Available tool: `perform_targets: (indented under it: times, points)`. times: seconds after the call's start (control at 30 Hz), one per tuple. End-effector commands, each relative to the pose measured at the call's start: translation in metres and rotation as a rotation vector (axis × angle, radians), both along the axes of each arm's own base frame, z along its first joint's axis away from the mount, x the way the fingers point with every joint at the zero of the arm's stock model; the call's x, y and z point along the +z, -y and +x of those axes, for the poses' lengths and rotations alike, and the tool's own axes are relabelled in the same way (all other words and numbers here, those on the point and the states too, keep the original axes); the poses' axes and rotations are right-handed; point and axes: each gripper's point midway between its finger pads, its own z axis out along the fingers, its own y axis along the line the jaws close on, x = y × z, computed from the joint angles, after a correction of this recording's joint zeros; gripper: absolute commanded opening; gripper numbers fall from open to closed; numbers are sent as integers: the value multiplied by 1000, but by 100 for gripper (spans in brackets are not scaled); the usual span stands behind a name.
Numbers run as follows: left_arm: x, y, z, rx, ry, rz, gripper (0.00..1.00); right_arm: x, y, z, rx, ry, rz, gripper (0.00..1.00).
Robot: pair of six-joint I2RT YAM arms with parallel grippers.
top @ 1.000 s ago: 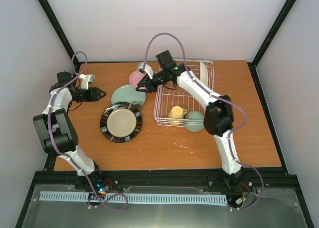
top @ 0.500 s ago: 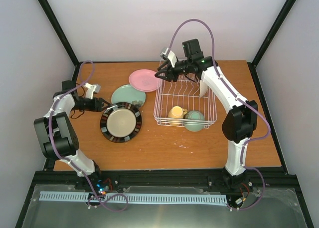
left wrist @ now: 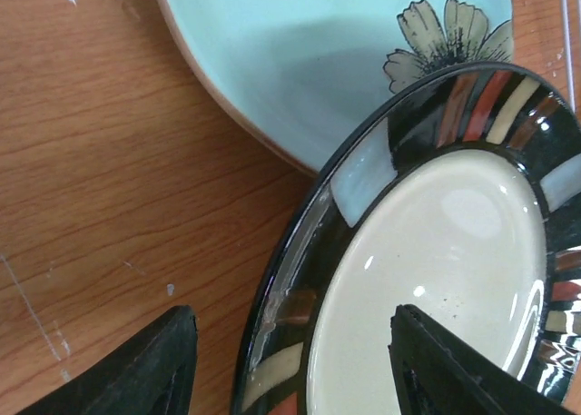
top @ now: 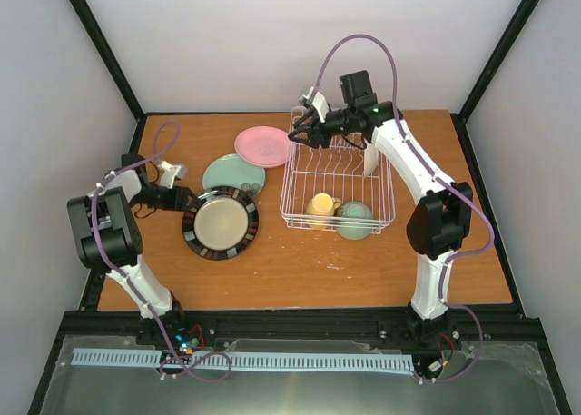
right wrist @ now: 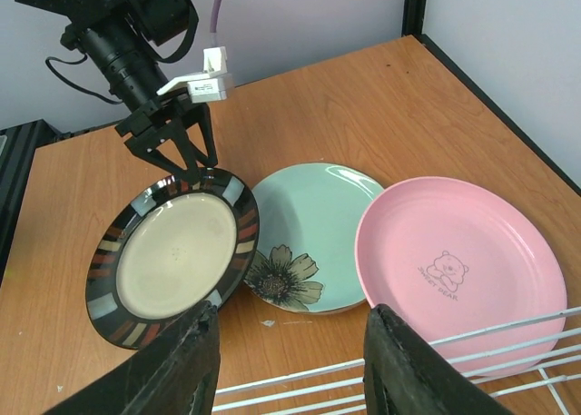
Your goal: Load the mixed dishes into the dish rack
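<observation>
The cream plate with the dark rim (top: 221, 222) lies on the table, its rim resting on the mint green plate (top: 233, 173). My left gripper (top: 186, 197) is open, one finger on each side of the cream plate's left rim (left wrist: 300, 279). The pink plate (top: 261, 145) lies flat behind the mint green one. The white wire dish rack (top: 338, 174) holds the yellow mug (top: 320, 206), the pale green bowl (top: 356, 217) and an upright white plate (top: 370, 158). My right gripper (top: 295, 135) is open and empty above the rack's far left corner.
The right wrist view shows the cream plate (right wrist: 172, 251), the mint green plate (right wrist: 309, 229), the pink plate (right wrist: 458, 265), the rack's wires (right wrist: 408, 379) and the left gripper (right wrist: 177, 156). Black frame posts stand at the table's far corners.
My right gripper has moved away from the pink plate, up and right over the rack's far left corner. My left gripper has moved down and nearer the table's front to the cream plate's rim.
</observation>
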Motion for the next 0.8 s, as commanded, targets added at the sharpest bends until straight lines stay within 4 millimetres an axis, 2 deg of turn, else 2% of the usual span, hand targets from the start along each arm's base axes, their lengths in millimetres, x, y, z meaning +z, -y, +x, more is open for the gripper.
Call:
perform_targets:
  times: [0.0,0.17,0.27,0.33,0.53,0.57,0.77]
  points:
    - [-6,-4,5,-24,19,10,59,-10,5,1,9,-13,-8,44]
    - [-16,2,4,-33,-1,-39,59,-16,6,3,9,-33,-6,44]
    - [-20,7,2,-41,-21,-86,53,-18,6,4,10,-39,-4,44]
    - [-22,10,3,-44,-29,-109,44,-20,6,5,9,-44,-5,44]
    - [-18,19,4,-62,-46,-198,4,-26,6,8,6,-58,-8,44]
    - [-16,21,4,-66,-46,-215,1,-27,6,8,6,-61,-6,45]
    - [8,25,8,-82,-12,-253,1,-33,4,9,10,-88,0,45]
